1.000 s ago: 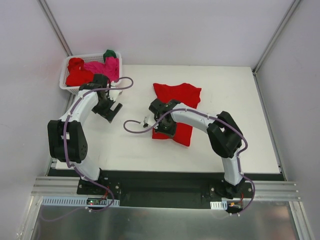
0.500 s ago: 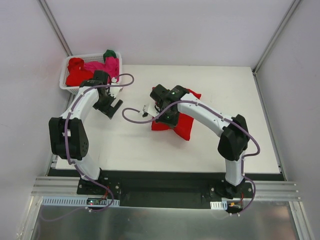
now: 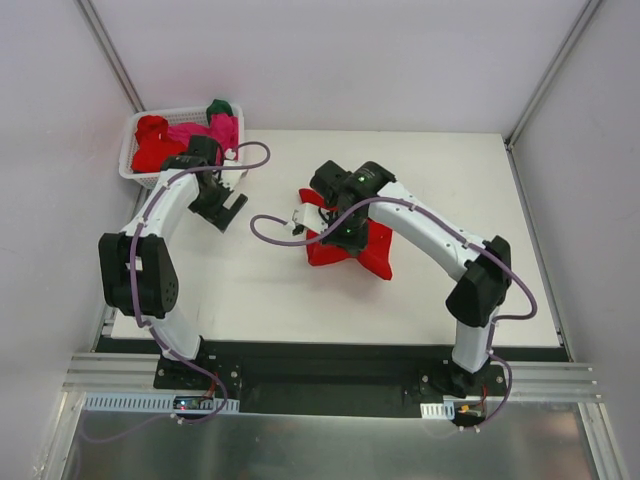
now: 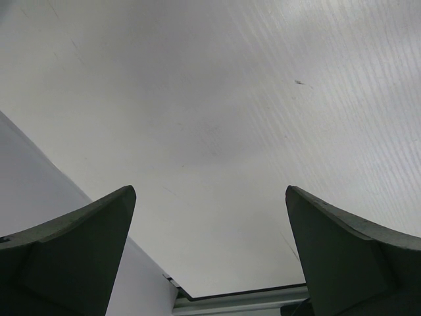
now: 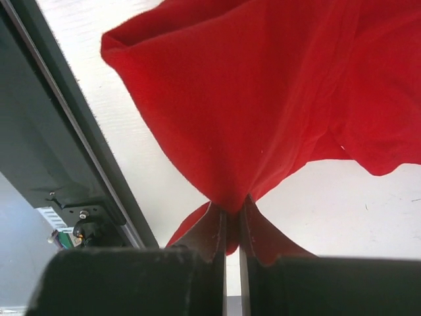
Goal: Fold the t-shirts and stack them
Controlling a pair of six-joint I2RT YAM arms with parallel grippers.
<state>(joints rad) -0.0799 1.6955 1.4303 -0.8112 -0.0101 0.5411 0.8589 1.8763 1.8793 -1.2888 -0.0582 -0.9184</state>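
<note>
A bright red t-shirt (image 3: 365,257) lies bunched on the white table, partly lifted. My right gripper (image 3: 343,231) is shut on a fold of it. In the right wrist view the red t-shirt (image 5: 263,99) hangs from the closed fingertips of the right gripper (image 5: 232,205), above the table. My left gripper (image 3: 226,207) is open over bare table beside the basket. In the left wrist view the left gripper (image 4: 207,192) has nothing between its wide fingers. More t-shirts fill the basket: red (image 3: 152,152), magenta-pink (image 3: 205,135) and dark green (image 3: 220,107).
The white lattice basket (image 3: 127,165) stands at the table's far left corner. A purple cable loops from each arm over the table. Grey walls enclose the table on the left, right and back. The table's left edge (image 4: 168,280) shows close under the left gripper.
My right gripper has risen and moved toward the far side with the shirt's near edge in it, so the flat shirt is now bunched up. The left arm shifted slightly.
</note>
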